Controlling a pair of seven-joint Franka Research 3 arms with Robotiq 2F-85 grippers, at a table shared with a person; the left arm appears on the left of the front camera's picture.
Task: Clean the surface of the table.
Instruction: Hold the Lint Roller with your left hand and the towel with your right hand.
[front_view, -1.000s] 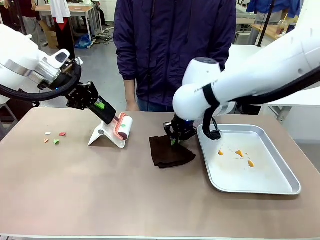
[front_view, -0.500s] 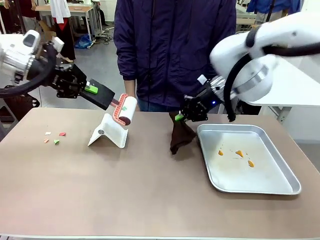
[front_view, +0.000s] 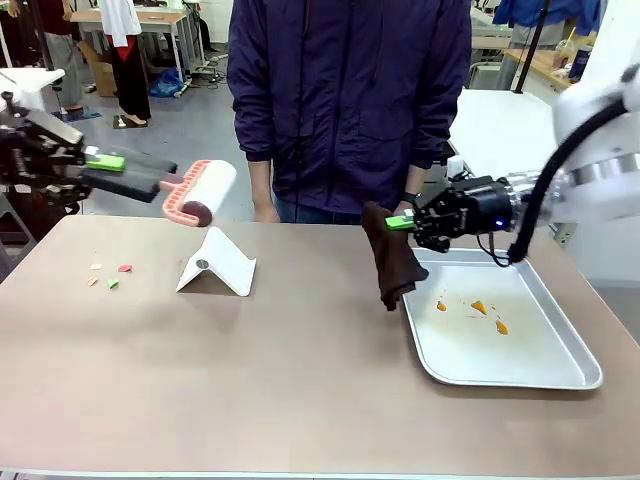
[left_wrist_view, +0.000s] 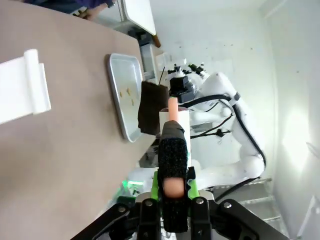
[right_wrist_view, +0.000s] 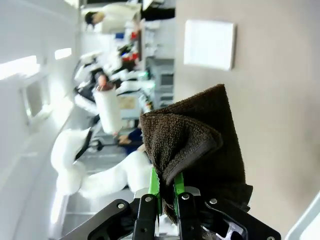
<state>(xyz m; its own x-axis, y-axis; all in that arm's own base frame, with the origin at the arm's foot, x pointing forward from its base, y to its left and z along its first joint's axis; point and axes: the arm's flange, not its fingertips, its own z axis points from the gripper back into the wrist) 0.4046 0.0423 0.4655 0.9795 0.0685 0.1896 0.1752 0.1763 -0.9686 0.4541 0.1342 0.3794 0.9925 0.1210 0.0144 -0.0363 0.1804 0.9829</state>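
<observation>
Tabletop (front_view: 300, 390) lies brown and matte beneath both arms, and the dirt we can see on it sits at our left end: a few small coloured scraps (front_view: 112, 283) near the edge, left of a folded white stand (front_view: 218, 265). Those scraps lie almost straight below the left gripper (front_view: 105, 165), whose jaws are clamped on the black handle of a lint roller (front_view: 195, 192). We hold the roller raised off the surface, its long axis about level and pointing toward the middle, so the roll must come down and back to our left to meet them. Our left arm is clearly the nearer. The right gripper (front_view: 402, 222) is pinched tight on a dark brown cloth (front_view: 392, 258), which hangs by the left rim of the metal tray (front_view: 530, 350), well apart from the scraps; we cannot tell whether its lower end touches anything. Inside the tray lie a few orange sauce-like spots. A person stands at the far side.
</observation>
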